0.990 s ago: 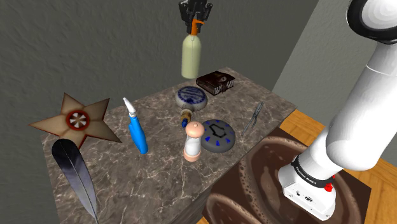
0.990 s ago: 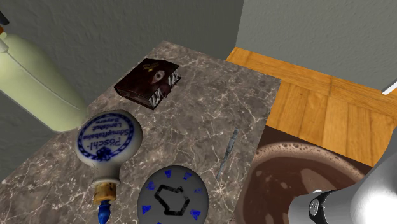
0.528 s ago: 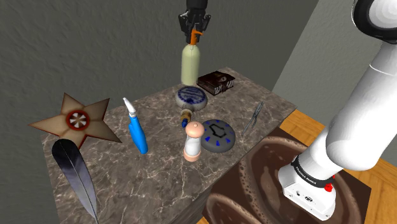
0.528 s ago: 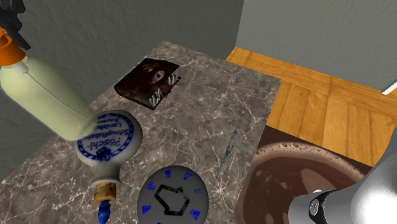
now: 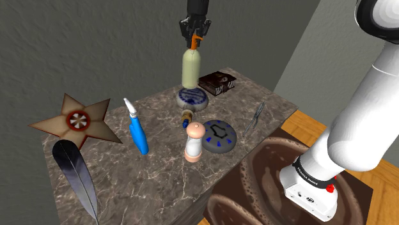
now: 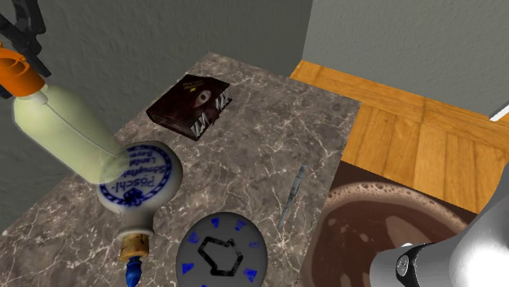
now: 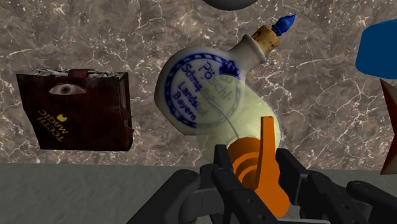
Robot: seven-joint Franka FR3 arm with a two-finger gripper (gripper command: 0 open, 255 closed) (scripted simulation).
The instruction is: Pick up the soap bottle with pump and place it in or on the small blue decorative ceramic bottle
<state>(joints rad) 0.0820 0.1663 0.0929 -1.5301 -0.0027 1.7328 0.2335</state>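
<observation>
The soap bottle (image 5: 193, 68) has a pale yellow-green body and an orange pump (image 7: 257, 167). It hangs upright from my gripper (image 5: 195, 37), which is shut on the pump. Its base rests on, or just above, the ceramic bottle (image 5: 192, 98); the exact contact is hard to tell. That ceramic bottle (image 7: 191, 89) is a flat round white flask with blue lettering, a cork and a blue stopper, lying on its side on the marble table (image 5: 160, 166). In the second exterior view the soap bottle (image 6: 65, 130) slants down from my gripper (image 6: 24, 50) onto the flask (image 6: 140, 186).
A dark red book (image 5: 217, 82) lies just behind the flask, near the wall. In front of it are a grey disc with blue marks (image 5: 219, 135) and a white-and-pink shaker (image 5: 194, 142). Tweezers (image 5: 256, 117), a blue tube (image 5: 136, 128), a star (image 5: 77, 119) and a feather (image 5: 75, 172) are spread around.
My gripper has come down with the soap bottle, bringing its base from well above the table onto the white-and-blue flask.
</observation>
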